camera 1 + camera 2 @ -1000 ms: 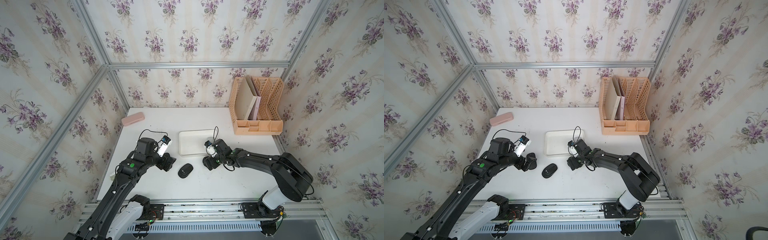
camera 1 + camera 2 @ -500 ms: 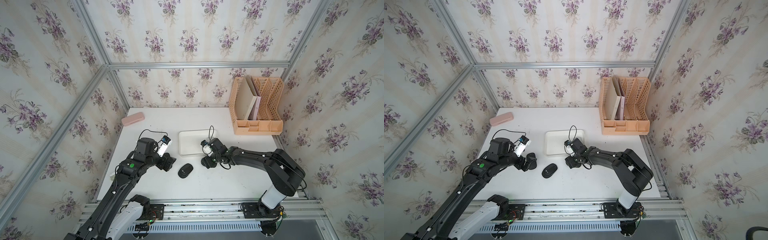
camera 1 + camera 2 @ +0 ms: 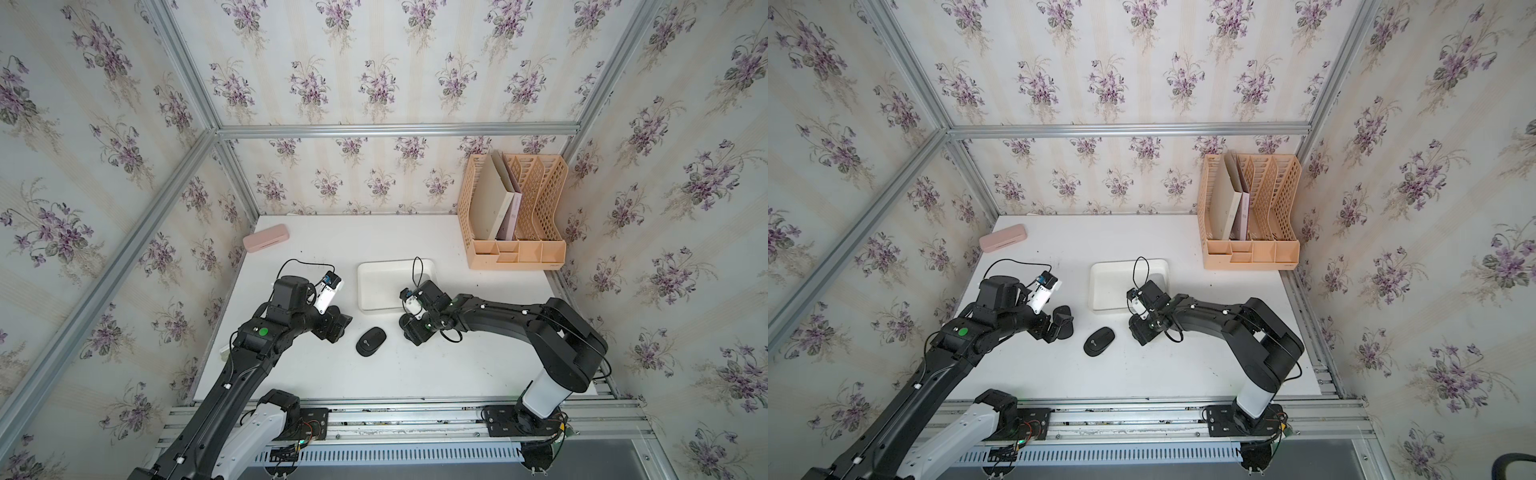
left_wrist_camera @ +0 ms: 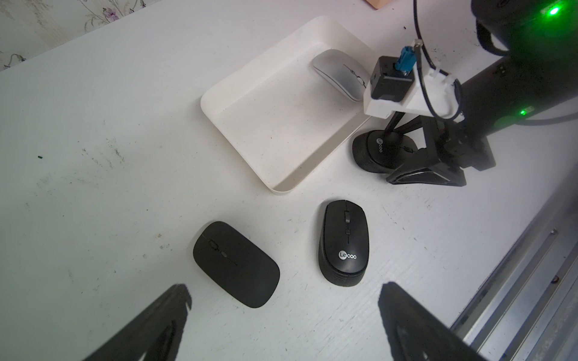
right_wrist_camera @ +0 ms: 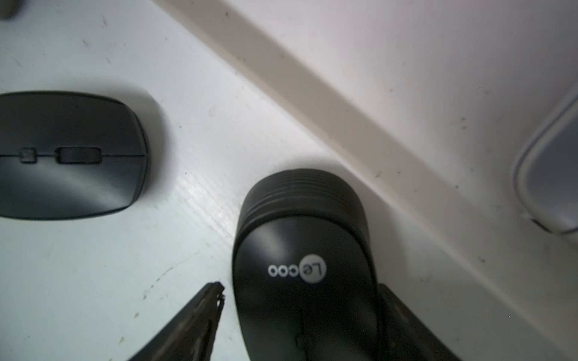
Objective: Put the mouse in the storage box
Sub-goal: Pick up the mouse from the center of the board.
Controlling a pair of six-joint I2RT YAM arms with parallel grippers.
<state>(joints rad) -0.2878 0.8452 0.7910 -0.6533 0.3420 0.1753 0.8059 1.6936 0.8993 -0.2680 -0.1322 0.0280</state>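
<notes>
Three black mice lie on the table before the storage box [image 4: 275, 125], a shallow white tray [image 3: 380, 286]. A silver mouse [image 4: 341, 75] lies inside it. One Lecoo mouse [image 5: 303, 265] sits by the tray's near wall, between the fingers of my right gripper [image 5: 301, 290]. One finger lies against it; a sliver of table shows at the other. A second Lecoo mouse [image 4: 344, 243] and a flat black mouse [image 4: 234, 264] lie just ahead of my left gripper [image 4: 286, 289], which stands wide open and empty. In both top views the second mouse [image 3: 370, 340] [image 3: 1099, 340] lies between the two grippers.
A peach lattice file organiser [image 3: 515, 212] with folders stands at the back right corner. A small pink case [image 3: 266, 237] lies at the back left. Flowered walls enclose three sides, and a metal rail [image 3: 395, 419] runs along the front edge.
My right arm has slid a little left and toward the front, and its jaws have narrowed around the Lecoo mouse. The left arm has not moved.
</notes>
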